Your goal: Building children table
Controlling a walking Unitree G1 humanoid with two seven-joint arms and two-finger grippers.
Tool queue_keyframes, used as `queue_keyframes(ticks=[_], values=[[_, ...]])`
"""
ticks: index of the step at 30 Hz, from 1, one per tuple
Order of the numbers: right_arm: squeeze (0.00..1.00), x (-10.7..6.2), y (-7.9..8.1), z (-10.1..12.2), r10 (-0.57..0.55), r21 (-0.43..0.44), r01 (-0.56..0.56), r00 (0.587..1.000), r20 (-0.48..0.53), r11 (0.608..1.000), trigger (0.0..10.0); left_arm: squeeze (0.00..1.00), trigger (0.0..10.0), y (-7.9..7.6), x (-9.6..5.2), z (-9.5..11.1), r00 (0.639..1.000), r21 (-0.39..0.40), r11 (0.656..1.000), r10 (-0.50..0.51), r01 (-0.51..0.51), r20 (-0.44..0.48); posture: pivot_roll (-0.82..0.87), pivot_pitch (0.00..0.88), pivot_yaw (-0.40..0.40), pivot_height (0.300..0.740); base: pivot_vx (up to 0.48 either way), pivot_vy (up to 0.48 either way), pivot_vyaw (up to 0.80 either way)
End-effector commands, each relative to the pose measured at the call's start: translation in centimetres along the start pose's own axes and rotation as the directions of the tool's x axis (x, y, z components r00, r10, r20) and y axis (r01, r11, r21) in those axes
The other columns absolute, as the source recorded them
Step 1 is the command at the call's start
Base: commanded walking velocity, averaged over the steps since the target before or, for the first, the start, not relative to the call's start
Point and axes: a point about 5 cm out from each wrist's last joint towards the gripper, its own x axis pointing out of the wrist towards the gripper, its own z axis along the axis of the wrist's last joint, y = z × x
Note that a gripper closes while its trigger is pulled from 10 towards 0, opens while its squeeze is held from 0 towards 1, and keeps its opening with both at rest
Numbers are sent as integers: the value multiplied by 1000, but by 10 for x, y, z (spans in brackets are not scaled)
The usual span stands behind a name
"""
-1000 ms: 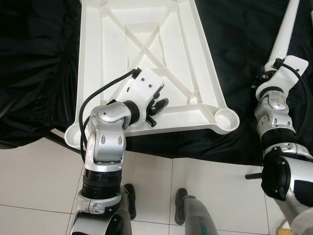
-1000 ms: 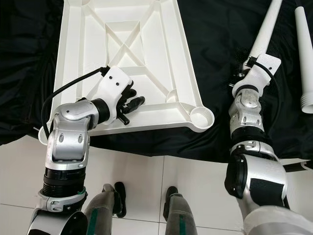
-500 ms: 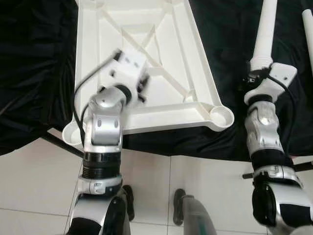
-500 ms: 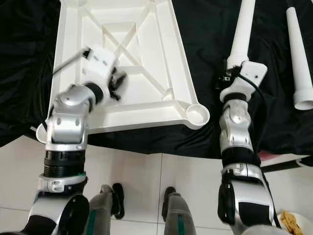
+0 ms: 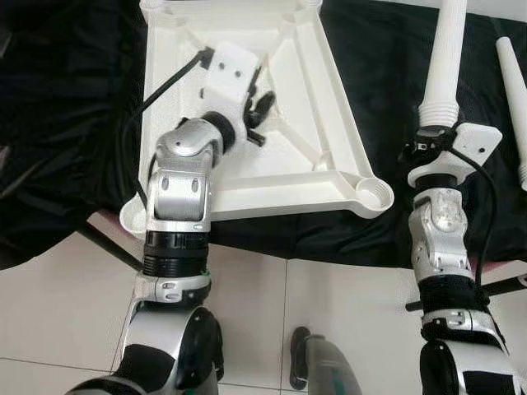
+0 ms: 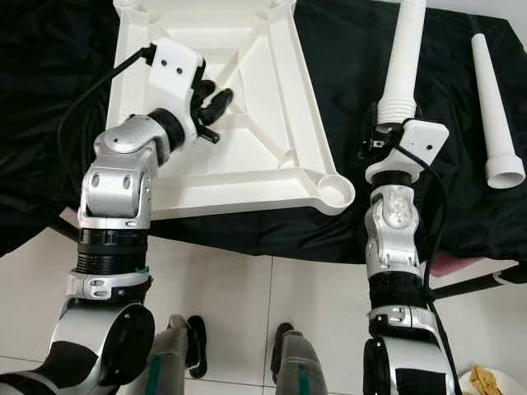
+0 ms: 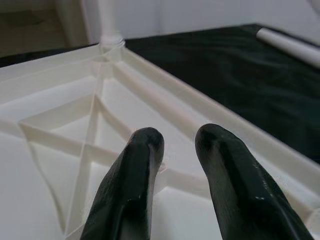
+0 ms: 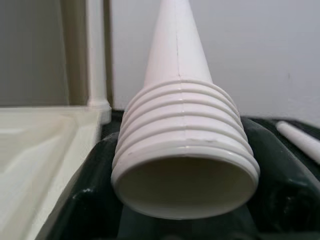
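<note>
Looks like a room in a home: glossy white floor tiles [image 5: 74,313] with grey grout, a black cloth [image 5: 66,123] spread as a work surface, plain white wall [image 8: 280,60] behind, white plastic tabletop [image 6: 272,99] and loose table legs [image 6: 492,107] laid out for assembly.

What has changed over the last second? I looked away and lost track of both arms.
The left claw has moved from the near edge of the upturned tabletop further in over its ribs, open and empty. The right claw has swung its table leg from tilted to nearly straight ahead. It keeps its grip on the leg's threaded end; the tabletop stays on the black cloth.
</note>
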Motion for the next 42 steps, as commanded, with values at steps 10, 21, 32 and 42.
queue_keyframes(ticks=[10, 21, 32, 42], values=[[0, -23, 26, 8, 69, 15, -69, 996, 48, 997, 10000, 1000, 10000, -11, 0, -28, 995, -225, 970, -103, 97, -15, 56, 81, -9, 740, 0, 0, 0], [0, -32, 50, 14, 166, 32, -169, 984, 69, 985, 10000, 1000, 10000, -30, -4, -31, 958, -322, 904, -283, 280, 39, 72, 74, -29, 740, 0, 0, 0], [0, -56, 59, -1, 316, -17, -316, 948, 26, 949, 10000, 0, 10000, -47, -6, -8, 876, -577, 662, -407, 479, 260, 75, 75, -26, 740, 0, 0, 0], [0, -85, 66, -20, 397, -19, -399, 916, -59, 917, 10000, 0, 10000, -61, -7, -8, 827, -655, 521, -457, 547, 327, 75, 77, -21, 740, 0, 0, 0]])
